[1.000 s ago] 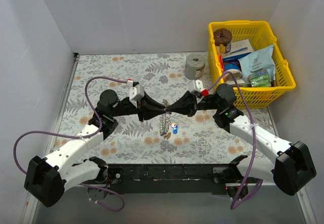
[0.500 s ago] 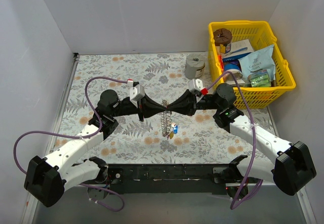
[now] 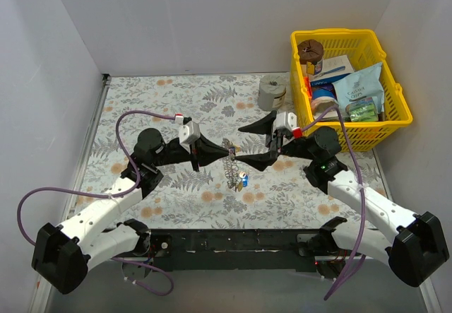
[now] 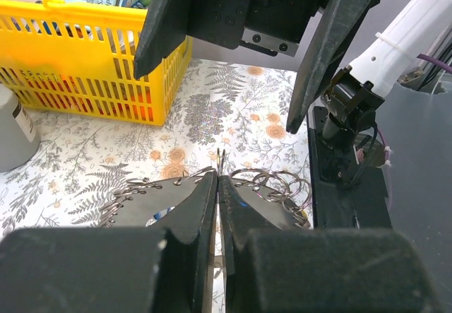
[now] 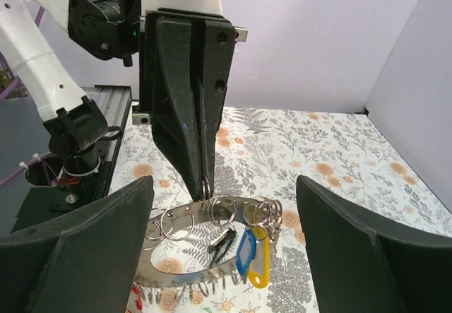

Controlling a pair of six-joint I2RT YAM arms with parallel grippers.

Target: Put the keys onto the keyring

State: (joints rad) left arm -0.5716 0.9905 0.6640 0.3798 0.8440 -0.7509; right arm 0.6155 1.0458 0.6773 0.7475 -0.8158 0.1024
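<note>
The keyring (image 5: 185, 214), a flat grey toothed band strung with small wire rings, hangs from my left gripper (image 3: 224, 148). That gripper is shut on one small ring at its top edge. In the left wrist view the left gripper (image 4: 218, 179) has its jaws pressed together, with the keyring (image 4: 141, 189) showing on both sides. The keys dangle from the band on a blue tag (image 5: 245, 251) and a yellow tag (image 5: 260, 256), with a dark key (image 5: 227, 237) beside them. My right gripper (image 3: 239, 143) stands wide open just right of the keyring, touching nothing.
A yellow basket (image 3: 399, 111) full of packets stands at the back right. A grey roll (image 3: 271, 92) sits just left of it. Purple cables loop off both arms. The black base rail (image 3: 233, 242) runs along the near edge.
My right gripper has gone from shut on the keyring to wide open and pulled back slightly to the right. The left gripper has closed from slightly open to shut, now holding the hanging keyring alone.
</note>
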